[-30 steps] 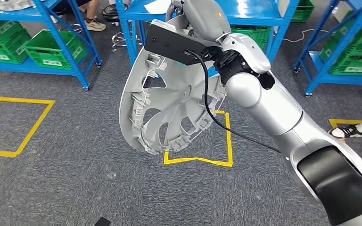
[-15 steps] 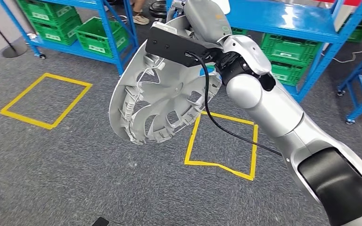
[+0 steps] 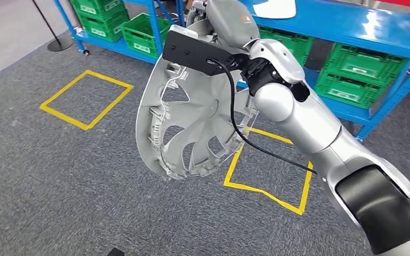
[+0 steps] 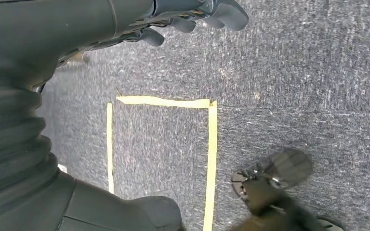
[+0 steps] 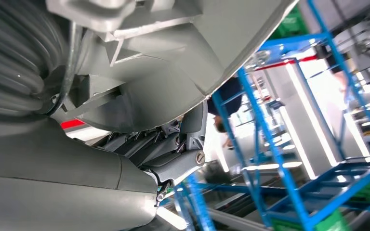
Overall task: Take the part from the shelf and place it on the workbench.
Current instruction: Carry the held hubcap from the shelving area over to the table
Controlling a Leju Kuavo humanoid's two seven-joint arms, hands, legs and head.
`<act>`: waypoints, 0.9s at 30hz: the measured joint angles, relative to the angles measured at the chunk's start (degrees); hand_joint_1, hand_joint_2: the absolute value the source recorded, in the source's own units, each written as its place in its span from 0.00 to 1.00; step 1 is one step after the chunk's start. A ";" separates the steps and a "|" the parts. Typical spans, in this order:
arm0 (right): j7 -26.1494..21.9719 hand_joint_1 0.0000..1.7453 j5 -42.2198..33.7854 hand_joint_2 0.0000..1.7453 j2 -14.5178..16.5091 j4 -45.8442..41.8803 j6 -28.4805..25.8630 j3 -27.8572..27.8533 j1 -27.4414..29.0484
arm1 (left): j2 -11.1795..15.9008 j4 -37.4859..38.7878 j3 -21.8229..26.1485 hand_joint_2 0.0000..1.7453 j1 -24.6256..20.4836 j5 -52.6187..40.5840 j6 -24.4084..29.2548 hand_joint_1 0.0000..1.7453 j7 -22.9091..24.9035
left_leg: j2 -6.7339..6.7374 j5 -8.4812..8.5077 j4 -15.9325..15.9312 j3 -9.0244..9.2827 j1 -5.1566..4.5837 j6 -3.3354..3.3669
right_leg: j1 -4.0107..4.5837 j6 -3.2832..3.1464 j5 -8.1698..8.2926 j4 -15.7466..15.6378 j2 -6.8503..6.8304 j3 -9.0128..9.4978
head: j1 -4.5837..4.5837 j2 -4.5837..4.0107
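The part is a silver wheel cover, seen from its ribbed back side and held up on edge in front of me over the carpet. My right hand grips its upper rim, mostly hidden behind the black wrist bracket. In the right wrist view the cover's grey rim lies against the hand, with dark fingers wrapped under it. My left hand hangs over the floor, its fingers loosely extended and holding nothing.
Blue shelving with green crates runs along the far side, with more crates at the back left. A white part lies on a blue shelf top. Yellow tape squares mark the grey carpet.
The whole view has turned, so shelves and floor squares have shifted across the picture. The wheel cover stays in my right hand, hanging a little more upright than half a second ago.
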 joint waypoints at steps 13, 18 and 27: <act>-0.47 1.00 0.12 1.00 -0.40 0.26 0.00 -0.11 -0.04 | -0.37 0.00 0.00 1.00 -0.22 -0.33 0.51 0.00 0.86 | -8.32 1.31 -2.06 0.11 0.14 2.98 | -0.15 1.73 -3.53 10.71 6.35 -5.02 | 0.40 0.00; -0.52 1.00 0.11 1.00 -0.37 0.33 0.02 -0.13 -0.68 | -0.22 0.01 0.00 1.00 -0.26 -0.52 0.47 0.00 0.80 | -12.14 1.98 -1.93 -1.06 0.53 1.12 | -0.12 0.96 -0.11 0.52 9.73 -0.62 | 0.13 0.00; -0.65 1.00 0.14 1.00 -0.03 0.46 0.10 0.02 -0.92 | -0.04 0.10 -0.02 1.00 -0.04 -0.57 0.32 0.00 0.78 | -3.89 -3.63 12.34 -8.02 0.88 -1.07 | -0.41 -0.63 0.46 -0.73 2.35 0.26 | -0.66 0.00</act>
